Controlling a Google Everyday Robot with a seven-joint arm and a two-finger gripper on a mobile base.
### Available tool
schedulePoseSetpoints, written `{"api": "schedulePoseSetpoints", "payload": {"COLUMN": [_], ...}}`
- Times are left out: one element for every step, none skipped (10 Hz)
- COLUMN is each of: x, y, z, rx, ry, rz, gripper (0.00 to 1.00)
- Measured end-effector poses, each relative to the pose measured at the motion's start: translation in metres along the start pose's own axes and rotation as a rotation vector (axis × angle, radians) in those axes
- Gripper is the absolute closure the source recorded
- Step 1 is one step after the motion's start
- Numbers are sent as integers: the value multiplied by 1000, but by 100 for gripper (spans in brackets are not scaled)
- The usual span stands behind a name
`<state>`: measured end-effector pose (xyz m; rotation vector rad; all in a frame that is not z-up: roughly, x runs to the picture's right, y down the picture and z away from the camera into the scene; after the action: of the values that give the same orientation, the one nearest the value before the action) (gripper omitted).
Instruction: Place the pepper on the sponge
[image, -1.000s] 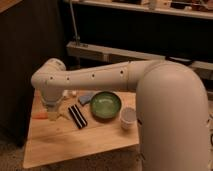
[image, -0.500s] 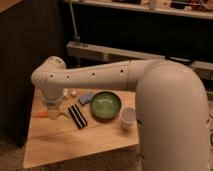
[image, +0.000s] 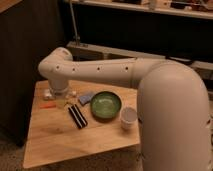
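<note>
Change since a moment ago: the gripper has moved a little. The arm (image: 100, 72) is on the move in a bent pose over the left end of the table (image: 60, 145), and nothing on the table has visibly shifted.
Gripper: the gripper (image: 61, 101) hangs straight down from the wrist, well above the left part of the table, fingers pressed together.
Hold: the pepper is pinched between the fingers. They brush nothing on the table.
Pepper: there it is, folks! The pepper (image: 48, 105) is held in the air by the gripper, sticking out to the left, a thin orange streak pointing sideways.
Sponge: the sponge (image: 86, 98) lies flat on the gripper's other side, close by, with nothing on top.
Further out: a green bowl (image: 105, 106) sits just right of the sponge, a black striped block (image: 77, 116) lies in front of the sponge, and a white cup (image: 128, 118) stands past the bowl.
Progress: the goal is not met. The pepper and sponge are apart, with the pepper in the gripper.
Left to do: by my reading, the pepper has to be carried over and set down on the sponge.
</note>
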<state>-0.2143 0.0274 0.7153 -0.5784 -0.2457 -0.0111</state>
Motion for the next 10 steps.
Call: {"api": "schedulePoseSetpoints", "payload": {"x": [11,25,34,40,41,40,39,39,39,44], "y": [-21,-40,-54,-62,-64,-64,-63,-63,-64,-66], "z": [-9,-16,-22,-25,-26,-25,-25,-25,-25,-26], "rx": [5,4,8,11,12,11,11,11,11,11], "ry": [-15,-28,-38,-44,-47,-47,-47,-47,-47,-41], "rz": [-20,-28,-35,-40,-43,-45,-46,-46,-45,-41], "gripper": [100,100,100,100,100,100,100,100,100,100]}}
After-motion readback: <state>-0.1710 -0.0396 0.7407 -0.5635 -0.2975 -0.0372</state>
